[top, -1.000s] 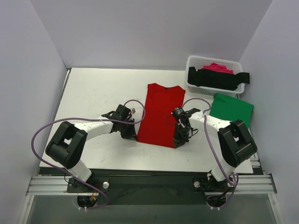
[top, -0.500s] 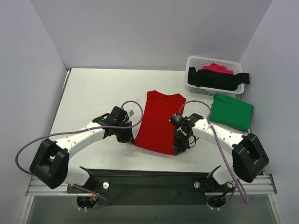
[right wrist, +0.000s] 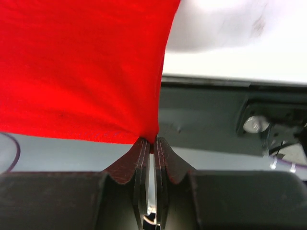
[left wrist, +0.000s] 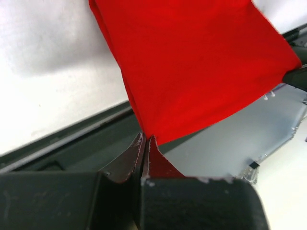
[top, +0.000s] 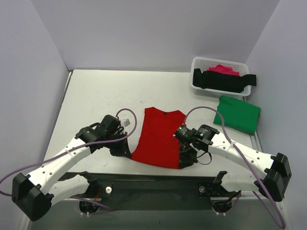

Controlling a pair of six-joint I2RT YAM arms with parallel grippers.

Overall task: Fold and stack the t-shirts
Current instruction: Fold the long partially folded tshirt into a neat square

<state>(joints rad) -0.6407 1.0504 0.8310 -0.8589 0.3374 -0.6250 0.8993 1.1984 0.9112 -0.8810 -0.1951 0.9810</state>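
A bright red t-shirt (top: 158,136) lies folded narrow down the middle of the table, collar at the far end, its hem held up just inside the near edge. My left gripper (top: 128,154) is shut on the hem's left corner (left wrist: 146,136). My right gripper (top: 184,162) is shut on the hem's right corner (right wrist: 152,140). In both wrist views the red t-shirt (left wrist: 192,67) (right wrist: 81,67) stretches away from the pinched corners. A folded green t-shirt (top: 238,114) rests at the right. Black (top: 221,80) and pink (top: 222,69) t-shirts are in the basket.
The white lattice basket (top: 201,63) stands at the back right of the table (top: 100,96). Grey walls close the left, back and right. A dark metal rail (top: 153,179) runs below the table's near edge. Purple cables loop from both arms.
Both grippers have drawn the red t-shirt toward the near edge; its hem is now held up above the table and the collar has slid nearer. Both arms have stretched outward.
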